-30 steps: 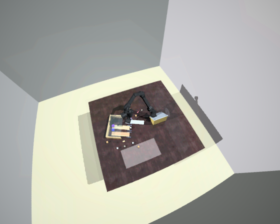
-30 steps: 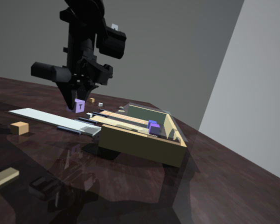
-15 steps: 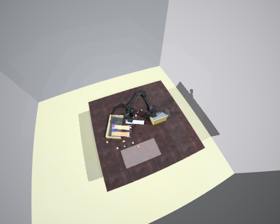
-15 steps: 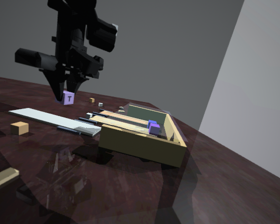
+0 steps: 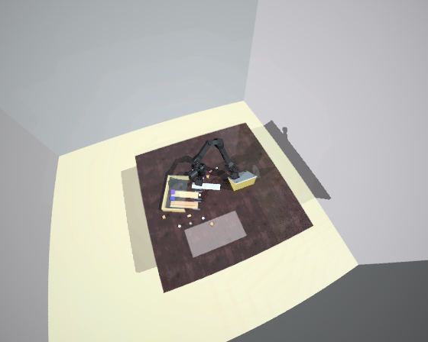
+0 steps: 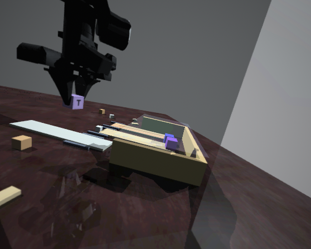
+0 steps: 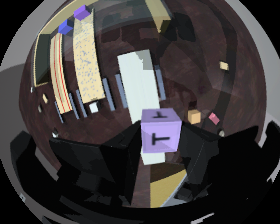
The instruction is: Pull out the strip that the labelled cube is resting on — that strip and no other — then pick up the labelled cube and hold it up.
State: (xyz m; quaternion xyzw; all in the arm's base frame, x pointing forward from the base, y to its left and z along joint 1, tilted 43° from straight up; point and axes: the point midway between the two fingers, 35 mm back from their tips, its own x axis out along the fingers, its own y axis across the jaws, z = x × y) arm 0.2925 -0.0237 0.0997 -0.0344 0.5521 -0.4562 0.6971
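Two jaws clench the labelled cube between their tips, lifted above the white strip

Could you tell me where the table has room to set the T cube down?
The end effector holds the T cube aloft. Free patches: right of the tray, and in front of the white strip. Crowded: inside the tray and at the strip ends beside it.
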